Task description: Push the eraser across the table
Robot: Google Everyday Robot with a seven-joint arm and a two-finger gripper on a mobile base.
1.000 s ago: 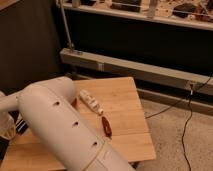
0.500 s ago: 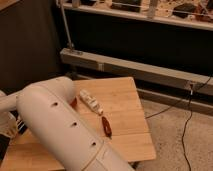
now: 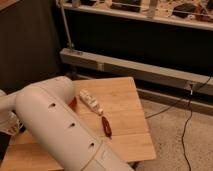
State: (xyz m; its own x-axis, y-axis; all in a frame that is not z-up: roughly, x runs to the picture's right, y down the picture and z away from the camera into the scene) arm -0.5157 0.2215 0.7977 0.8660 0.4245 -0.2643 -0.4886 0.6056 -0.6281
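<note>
Eraser (image 3: 90,102) lies diagonally on the table (image 3: 125,100), just right of the arm (image 3: 55,125); the gripper, fingers pressed together, is out of view.

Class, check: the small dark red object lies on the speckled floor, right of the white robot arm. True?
No: the camera view shows the small dark red object on the light-wood plank table, right of the white robot arm. The end effector is out of view.
</note>
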